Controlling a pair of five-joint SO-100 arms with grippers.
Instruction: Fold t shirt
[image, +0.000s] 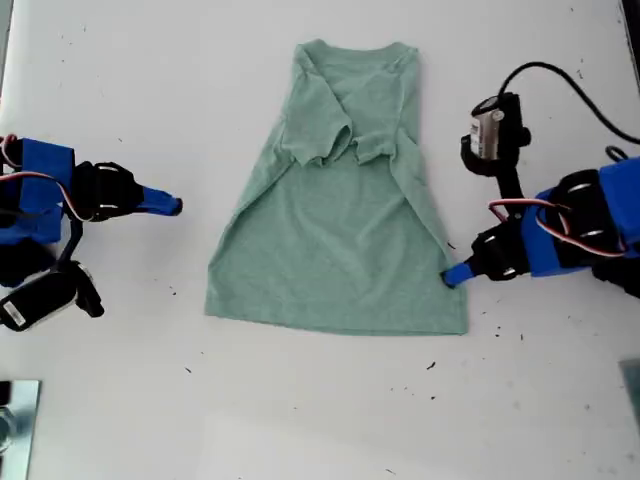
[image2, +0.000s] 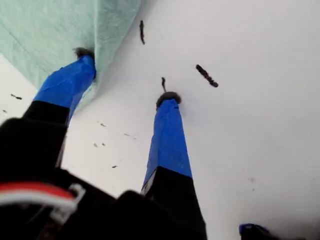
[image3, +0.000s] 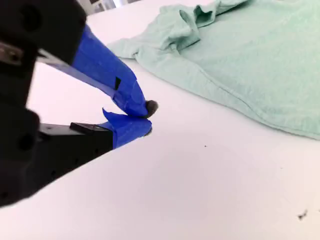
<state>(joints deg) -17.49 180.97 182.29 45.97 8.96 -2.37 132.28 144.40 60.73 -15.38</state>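
The sage-green t shirt (image: 340, 240) lies flat on the white table, neck at the far side, both sleeves folded in over the chest. My first gripper (image: 455, 275) is at the shirt's hem corner on the exterior view's right. It is open (image2: 127, 75): one blue fingertip (image2: 84, 55) touches the shirt's edge (image2: 110, 30), the other rests on bare table. My second gripper (image: 172, 206) sits on the exterior view's left, apart from the shirt (image3: 250, 60). Its blue jaws are shut (image3: 146, 118) with nothing between them.
A black cable (image: 570, 85) loops over the table at the exterior view's upper right. A metal object (image: 15, 420) sits at the lower left corner of the exterior view. Small dark specks (image: 432, 366) dot the white table (image: 320, 420).
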